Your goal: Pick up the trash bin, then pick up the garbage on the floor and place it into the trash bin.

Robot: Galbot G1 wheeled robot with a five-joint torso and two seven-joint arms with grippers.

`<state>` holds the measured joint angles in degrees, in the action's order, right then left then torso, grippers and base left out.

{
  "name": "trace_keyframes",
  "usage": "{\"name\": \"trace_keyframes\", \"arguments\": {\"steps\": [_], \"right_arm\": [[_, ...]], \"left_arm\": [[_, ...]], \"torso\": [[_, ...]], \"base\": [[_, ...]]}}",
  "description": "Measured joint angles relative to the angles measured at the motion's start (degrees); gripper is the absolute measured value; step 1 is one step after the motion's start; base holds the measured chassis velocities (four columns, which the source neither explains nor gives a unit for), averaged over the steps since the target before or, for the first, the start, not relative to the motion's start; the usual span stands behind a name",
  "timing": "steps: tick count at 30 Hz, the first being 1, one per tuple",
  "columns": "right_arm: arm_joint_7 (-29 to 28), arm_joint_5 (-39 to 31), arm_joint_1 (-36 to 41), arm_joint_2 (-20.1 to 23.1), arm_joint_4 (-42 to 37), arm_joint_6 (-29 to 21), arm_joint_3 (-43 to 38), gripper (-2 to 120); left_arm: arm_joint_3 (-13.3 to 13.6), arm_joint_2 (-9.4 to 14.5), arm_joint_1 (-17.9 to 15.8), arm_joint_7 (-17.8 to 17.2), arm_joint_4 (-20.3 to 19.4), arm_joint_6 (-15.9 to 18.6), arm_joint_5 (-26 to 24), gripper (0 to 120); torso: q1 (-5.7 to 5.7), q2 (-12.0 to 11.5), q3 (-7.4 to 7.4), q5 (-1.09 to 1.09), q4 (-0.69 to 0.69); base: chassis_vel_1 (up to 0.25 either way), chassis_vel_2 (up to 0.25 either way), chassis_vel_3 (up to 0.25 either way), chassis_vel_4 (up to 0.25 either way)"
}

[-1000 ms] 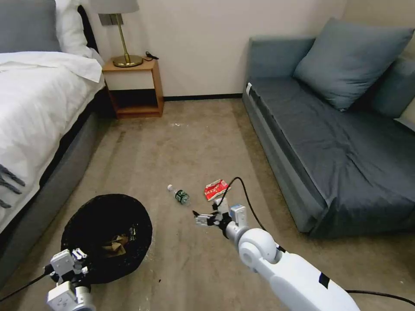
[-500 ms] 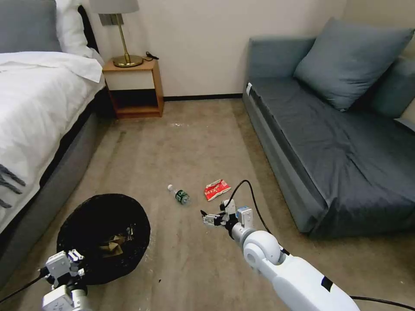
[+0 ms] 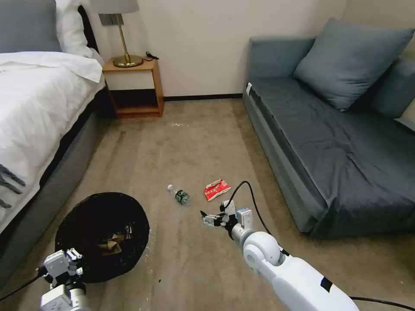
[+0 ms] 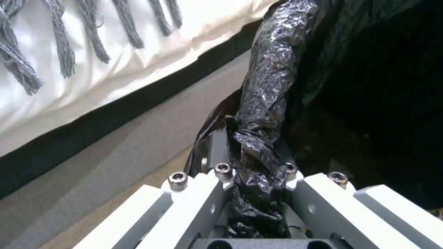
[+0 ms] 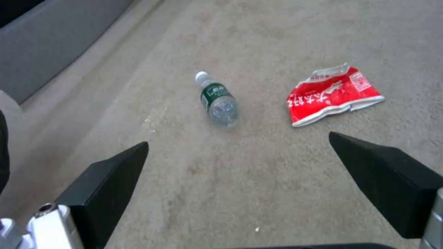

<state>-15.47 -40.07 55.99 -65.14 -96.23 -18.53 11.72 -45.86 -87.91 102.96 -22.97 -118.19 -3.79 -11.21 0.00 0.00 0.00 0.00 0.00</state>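
Two pieces of litter on the carpet (image 3: pixel 194 147) in the head view: clear bottle (image 3: pixel 179 195) with green label and white cap, and red-and-white wrapper (image 3: pixel 217 189) just beside it toward the sofa (image 3: pixel 328 142). Right gripper (image 3: pixel 206 218) low over the floor, nearer the robot than both pieces, fingers spread apart, holding nothing, tips aimed at the gap between bottle and wrapper, touching neither. Trash bin (image 3: pixel 102 235) at lower left, close to the bed (image 3: pixel 34 112), wide and black with a crinkly liner, some brown crumpled paper (image 3: pixel 110 245) and a shiny scrap inside. Left gripper (image 3: pixel 65 264) at the bin's near rim. Nightstand (image 3: pixel 135 88) with a lamp against the far wall. Seen from the left wrist: left gripper (image 4: pixel 251 169) clamped on the bin's rim, a twisted roll of black liner (image 4: pixel 270 86) pinched between the two white fingers (image 4: pixel 193 204), dark bin interior to one side, bed frame and white bedding with grey fringe to the other. Seen from the right wrist: two black fingertips (image 5: pixel 110 180) wide apart, bare carpet between them; bottle (image 5: pixel 218 100) lying on its side ahead of the right gripper (image 5: pixel 237 162), cap pointing away, roughly in line with the middle of the opening; wrapper (image 5: pixel 332 95) flat ahead of the other fingertip, well clear of it.
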Motion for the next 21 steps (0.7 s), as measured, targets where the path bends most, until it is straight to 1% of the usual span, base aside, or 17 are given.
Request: {"name": "trace_keyframes", "arguments": {"steps": [7,21], "right_arm": [[-0.15,0.36,0.74,0.2,-0.81,0.12,-0.61,100],[0.8,3.39,2.76,-0.62,-0.46,1.3,-1.12,100]], "left_arm": [[0.01,-0.19,0.71,-0.11,-0.03,-0.74,0.07,3],[-0.36,0.49,1.18,-0.16,-0.08,-1.49,-0.2,3]], "torso": [[0.0,0.0,0.0,0.0,0.0],[0.0,0.0,0.0,0.0,0.0]], "base": [[0.0,0.0,0.0,0.0],[-0.053,0.059,0.057,-0.055]]}}
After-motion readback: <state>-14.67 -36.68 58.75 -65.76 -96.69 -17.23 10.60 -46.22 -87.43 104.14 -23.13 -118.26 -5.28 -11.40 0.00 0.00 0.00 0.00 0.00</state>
